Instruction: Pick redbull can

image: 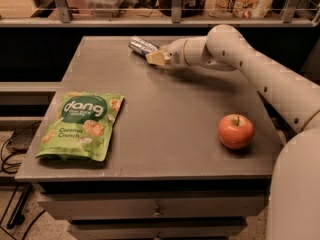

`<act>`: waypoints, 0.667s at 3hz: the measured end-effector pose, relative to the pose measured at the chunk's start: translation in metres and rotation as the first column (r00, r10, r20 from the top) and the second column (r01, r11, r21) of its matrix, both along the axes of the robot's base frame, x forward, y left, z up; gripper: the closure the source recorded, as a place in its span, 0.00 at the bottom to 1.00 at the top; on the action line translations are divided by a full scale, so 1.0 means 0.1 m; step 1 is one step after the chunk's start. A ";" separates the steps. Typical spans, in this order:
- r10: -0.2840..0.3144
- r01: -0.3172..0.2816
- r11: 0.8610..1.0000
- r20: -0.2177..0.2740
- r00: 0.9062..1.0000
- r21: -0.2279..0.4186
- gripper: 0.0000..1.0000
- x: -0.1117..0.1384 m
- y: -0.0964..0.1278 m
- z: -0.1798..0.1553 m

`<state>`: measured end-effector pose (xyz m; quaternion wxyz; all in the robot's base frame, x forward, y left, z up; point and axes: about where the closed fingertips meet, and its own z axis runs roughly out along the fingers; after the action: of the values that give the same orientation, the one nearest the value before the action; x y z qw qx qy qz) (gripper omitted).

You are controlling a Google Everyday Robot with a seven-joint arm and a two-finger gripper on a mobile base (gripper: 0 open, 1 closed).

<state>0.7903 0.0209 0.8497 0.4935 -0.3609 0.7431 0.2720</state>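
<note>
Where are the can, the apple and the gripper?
can [141,45]: camera view, middle of its silver side.
apple [235,131]: camera view, middle of its red skin.
gripper [157,58]: camera view, its tan tip, right beside the can's near end.

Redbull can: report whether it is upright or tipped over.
Tipped over: the redbull can lies on its side near the far edge of the table, its silver length along the surface. The gripper sits beside it.

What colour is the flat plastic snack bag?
Green snack bag, camera view; gripper at the slim silver metal can.
</note>
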 end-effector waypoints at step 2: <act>0.097 -0.077 0.988 0.148 0.984 -0.136 1.00 -0.10 -0.12 0.74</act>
<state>0.7801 0.0087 0.9242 0.5126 -0.4445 0.7023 0.2156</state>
